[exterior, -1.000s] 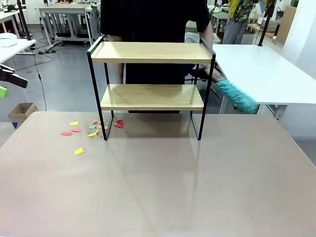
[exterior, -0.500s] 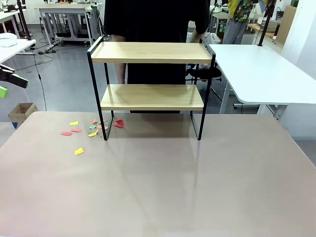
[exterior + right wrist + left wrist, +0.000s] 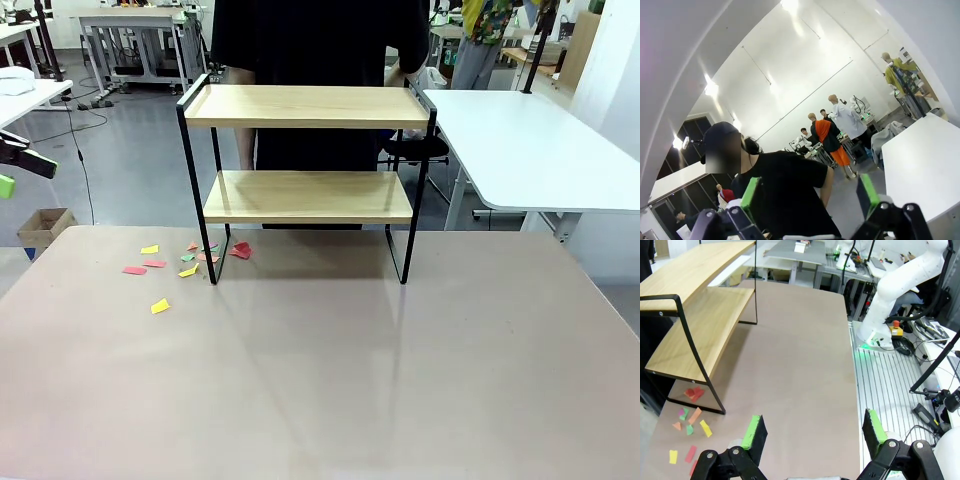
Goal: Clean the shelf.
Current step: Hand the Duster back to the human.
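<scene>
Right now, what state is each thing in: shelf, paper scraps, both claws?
shelf: upright on the table, both boards bare.
paper scraps: scattered loose on the table by the shelf's left legs.
left claw: open, holding nothing, above the table edge.
right claw: open, holding nothing, aimed up toward the person.
</scene>
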You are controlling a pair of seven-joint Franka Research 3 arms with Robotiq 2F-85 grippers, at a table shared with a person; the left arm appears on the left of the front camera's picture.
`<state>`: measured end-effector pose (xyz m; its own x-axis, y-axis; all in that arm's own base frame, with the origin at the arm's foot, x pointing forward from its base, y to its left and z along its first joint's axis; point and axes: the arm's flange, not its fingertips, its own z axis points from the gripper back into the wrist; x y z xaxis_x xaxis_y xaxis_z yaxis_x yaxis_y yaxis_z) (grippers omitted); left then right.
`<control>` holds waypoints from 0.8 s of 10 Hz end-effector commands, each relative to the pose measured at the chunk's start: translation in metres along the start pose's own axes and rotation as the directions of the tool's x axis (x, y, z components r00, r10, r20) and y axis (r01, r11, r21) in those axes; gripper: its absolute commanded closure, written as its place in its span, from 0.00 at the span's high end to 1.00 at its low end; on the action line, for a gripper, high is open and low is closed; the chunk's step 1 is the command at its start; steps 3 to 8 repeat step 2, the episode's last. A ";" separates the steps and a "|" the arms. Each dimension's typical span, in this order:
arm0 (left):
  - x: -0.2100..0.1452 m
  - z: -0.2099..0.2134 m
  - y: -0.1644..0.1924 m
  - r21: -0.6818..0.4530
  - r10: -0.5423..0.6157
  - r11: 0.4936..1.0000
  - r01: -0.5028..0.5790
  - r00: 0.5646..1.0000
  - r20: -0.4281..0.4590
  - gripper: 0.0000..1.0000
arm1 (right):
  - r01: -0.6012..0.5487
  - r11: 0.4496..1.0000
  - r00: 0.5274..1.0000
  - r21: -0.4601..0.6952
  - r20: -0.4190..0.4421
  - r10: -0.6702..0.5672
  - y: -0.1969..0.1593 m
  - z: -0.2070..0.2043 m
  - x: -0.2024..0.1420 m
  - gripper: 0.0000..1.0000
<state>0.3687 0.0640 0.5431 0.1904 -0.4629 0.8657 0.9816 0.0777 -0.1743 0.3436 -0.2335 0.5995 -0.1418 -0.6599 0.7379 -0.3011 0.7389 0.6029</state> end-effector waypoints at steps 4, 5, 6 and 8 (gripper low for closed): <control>0.002 0.001 0.000 -0.001 0.002 1.000 -0.002 1.000 0.015 1.00 | 0.003 1.000 1.000 0.002 0.002 -0.003 0.001 0.002 0.000 1.00; 0.002 0.001 0.000 -0.001 0.002 1.000 -0.002 1.000 0.015 1.00 | 0.003 1.000 1.000 0.002 0.002 -0.003 0.001 0.002 0.000 1.00; 0.002 0.001 0.000 -0.001 0.002 1.000 -0.002 1.000 0.015 1.00 | 0.003 1.000 1.000 0.002 0.002 -0.003 0.001 0.002 0.000 1.00; 0.002 0.001 0.000 -0.001 0.002 1.000 -0.002 1.000 0.015 1.00 | 0.003 1.000 1.000 0.002 0.002 -0.003 0.001 0.002 0.000 1.00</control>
